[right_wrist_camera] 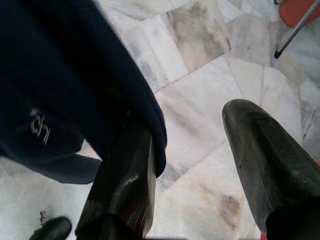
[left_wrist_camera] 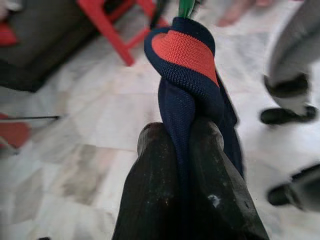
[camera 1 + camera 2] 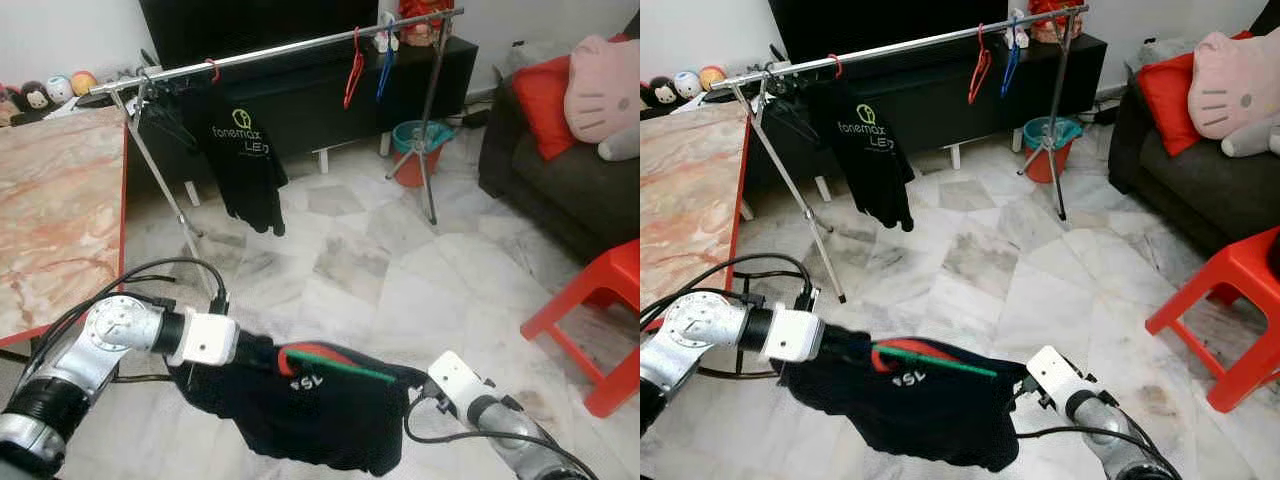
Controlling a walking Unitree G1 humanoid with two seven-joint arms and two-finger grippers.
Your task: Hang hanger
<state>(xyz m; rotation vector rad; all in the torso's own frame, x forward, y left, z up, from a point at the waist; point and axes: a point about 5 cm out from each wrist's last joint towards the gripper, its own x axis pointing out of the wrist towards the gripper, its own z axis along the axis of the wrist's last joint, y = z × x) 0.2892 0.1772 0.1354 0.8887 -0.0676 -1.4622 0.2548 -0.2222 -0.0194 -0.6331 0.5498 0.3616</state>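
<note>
Green plastic hanger [image 3: 340, 364], only partly inserted in a dark navy shirt with a red-lined collar [image 3: 320, 415], is carried low over the marble floor, well apart from the long metal clothes rail [image 3: 280, 47]. The left gripper [image 2: 182, 145] is clenched on the collar fabric. The right gripper [image 1: 195, 170] is spread, one finger touching the shirt's shoulder, nothing grasped. For a clean hang, the hanger's hook should be freed above the collar, raised over the rail, and lowered into the bare stretch between the hung black T-shirt [image 3: 245, 160] and the red hanger [image 3: 353, 70]. A slipping collar is the likely hazard.
</note>
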